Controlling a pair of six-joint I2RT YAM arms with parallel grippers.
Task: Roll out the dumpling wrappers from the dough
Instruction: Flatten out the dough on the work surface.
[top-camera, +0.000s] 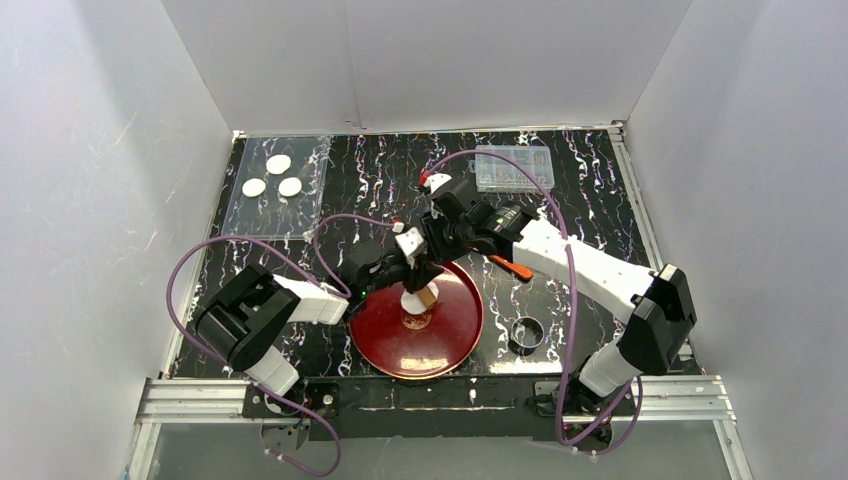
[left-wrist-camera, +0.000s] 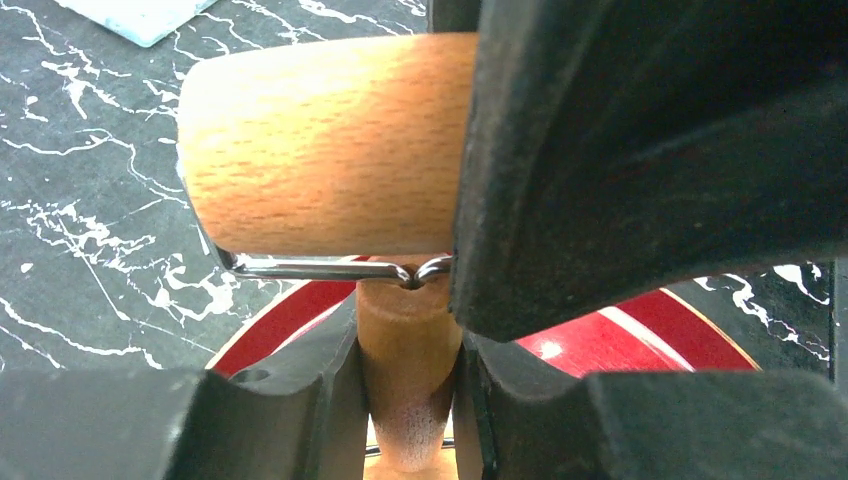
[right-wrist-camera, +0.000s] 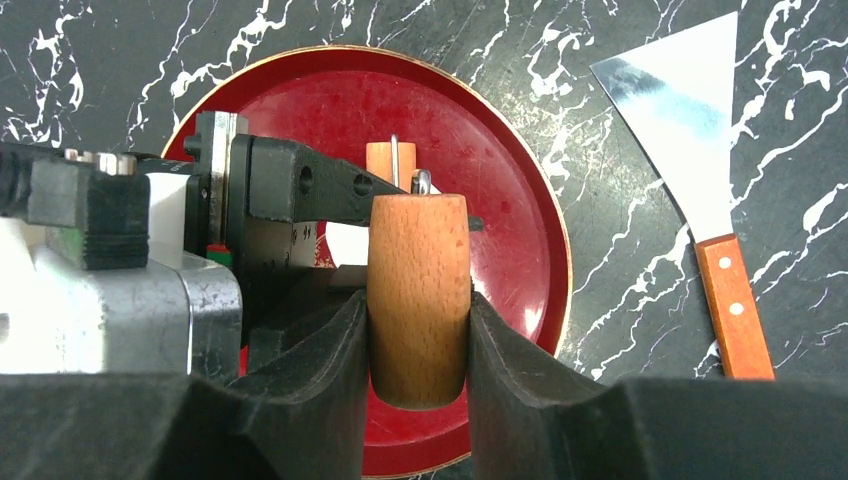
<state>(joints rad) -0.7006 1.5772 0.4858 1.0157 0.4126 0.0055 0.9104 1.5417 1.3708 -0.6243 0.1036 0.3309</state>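
Note:
Over the red plate both grippers hold a small wooden rolling pin. My left gripper is shut on its thin wooden handle. My right gripper is shut on the thick roller barrel, whose wire frame joins it to the handle. The dough is a white lump on the plate just under the pin, and only a white sliver of it shows in the right wrist view. Three dumpling wrappers lie on a clear sheet at the back left.
A metal scraper with an orange handle lies right of the plate. A steel ring cutter stands at the front right. A clear plastic box sits at the back. White walls enclose the marbled black table.

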